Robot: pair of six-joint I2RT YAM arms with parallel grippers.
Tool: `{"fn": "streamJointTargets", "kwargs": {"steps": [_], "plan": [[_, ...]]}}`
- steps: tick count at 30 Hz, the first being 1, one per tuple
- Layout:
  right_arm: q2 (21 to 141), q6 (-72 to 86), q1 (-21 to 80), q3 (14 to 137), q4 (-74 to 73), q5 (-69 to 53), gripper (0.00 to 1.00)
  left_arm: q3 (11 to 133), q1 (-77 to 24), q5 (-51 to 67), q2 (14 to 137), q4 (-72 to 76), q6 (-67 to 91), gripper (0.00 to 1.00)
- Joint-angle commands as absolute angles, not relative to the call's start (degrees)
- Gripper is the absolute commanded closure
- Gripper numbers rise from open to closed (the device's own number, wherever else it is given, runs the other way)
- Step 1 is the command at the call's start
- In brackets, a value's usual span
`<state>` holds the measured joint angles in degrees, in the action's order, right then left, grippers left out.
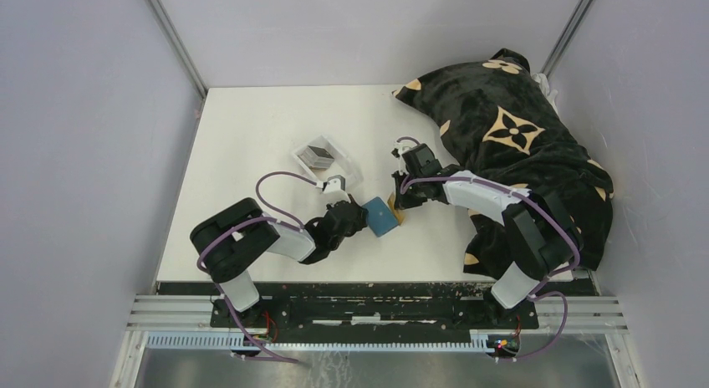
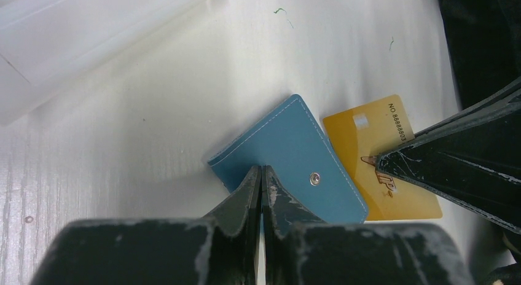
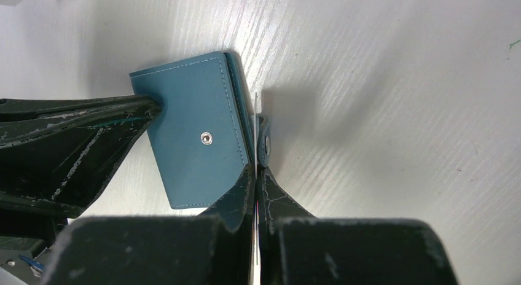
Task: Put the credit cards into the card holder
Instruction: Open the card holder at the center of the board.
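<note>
Left pincer (image 2: 262,174): fingers pressed nearly together, pinching the near edge of the card holder (image 2: 289,147). The holder is folded, teal, with its snap stud (image 2: 314,179) facing up. It sits low over the white counter (image 1: 251,154) between my two arms. I cannot tell whether it lies flat or is raised a little.

Right pincer (image 3: 256,174): pressed together on the gold card (image 2: 368,156), gripping it from the side away from the holder. From the right wrist the card shows edge-on, a thin line running out between my fingers along the holder's long side, just beside the snap tab (image 3: 265,144). From the left wrist the card's long edge disappears under the holder's stitched edge. In a pocket or only beneath the flap: cannot tell.

The two pincers face each other across the holder.

The dark cards (image 1: 318,153) sit in the clear tray (image 1: 336,142), farther out on the counter, apart from the holder. A black patterned blanket (image 1: 518,129) is heaped on the right.
</note>
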<state>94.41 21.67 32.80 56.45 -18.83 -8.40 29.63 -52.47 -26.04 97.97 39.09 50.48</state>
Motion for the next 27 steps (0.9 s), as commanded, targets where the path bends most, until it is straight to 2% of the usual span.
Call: {"fn": "streamJointTargets", "kwargs": {"steps": [1, 7, 22, 27], "plan": [[93.4, 23.8, 31.9, 55.3, -14.9, -10.6, 0.99, 28.8, -52.1, -29.3, 99.1, 34.0, 47.3, 0.91], [92.9, 25.5, 31.2, 53.9, -12.7, -12.0, 0.99, 27.5, -52.1, -30.3, 97.4, 33.6, 47.8, 0.88], [92.0, 27.4, 30.4, 51.9, -9.7, -13.9, 0.99, 23.0, -52.1, -32.7, 89.6, 33.4, 49.5, 0.72], [92.3, 28.1, 30.4, 52.0, -8.6, -15.3, 0.99, 19.8, -52.1, -32.7, 88.4, 38.8, 50.0, 0.64]]}}
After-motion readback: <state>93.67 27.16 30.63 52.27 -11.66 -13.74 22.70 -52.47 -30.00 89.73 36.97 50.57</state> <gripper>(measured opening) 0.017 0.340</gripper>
